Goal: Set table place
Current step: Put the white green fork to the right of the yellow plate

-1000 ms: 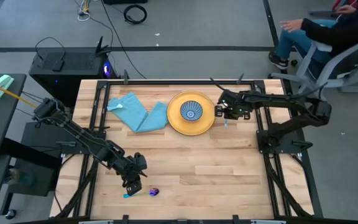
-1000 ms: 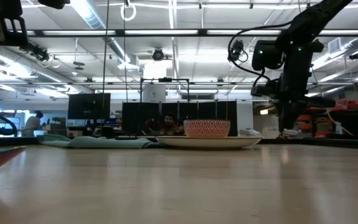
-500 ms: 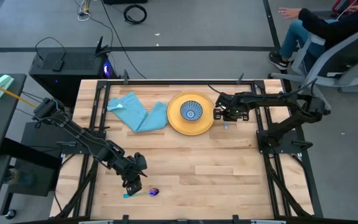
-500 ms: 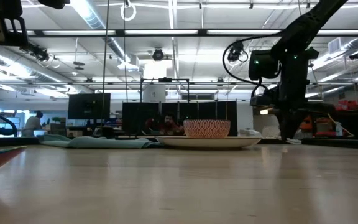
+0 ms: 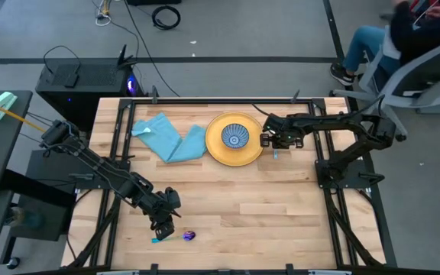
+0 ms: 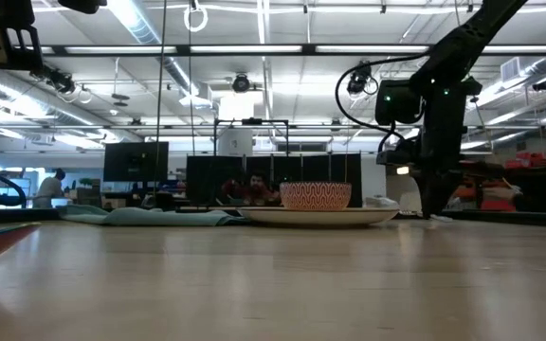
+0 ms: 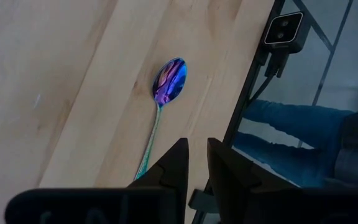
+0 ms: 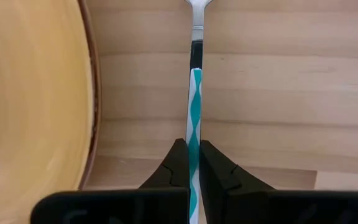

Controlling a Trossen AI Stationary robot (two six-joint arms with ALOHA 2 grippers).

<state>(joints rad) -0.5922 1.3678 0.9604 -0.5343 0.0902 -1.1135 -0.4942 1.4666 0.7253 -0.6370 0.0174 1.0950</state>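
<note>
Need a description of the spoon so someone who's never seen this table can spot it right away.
Start at the light wood table and go to its near edge on the left arm's side, far from the yellow plate and blue napkin. The spoon lies flat there, just ahead of the left pincer. Its shiny purple-blue head and thin teal handle set it apart; nothing else lies near it.

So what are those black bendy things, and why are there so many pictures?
They are two robot arms, each with a claw. One camera looks down from above, one sits low on the table, and one rides on each wrist. On the table lie a blue napkin and a yellow plate with a little bowl in it. The right claw is shut on a fork beside the plate. The left claw is over a purple spoon, not holding it.
</note>
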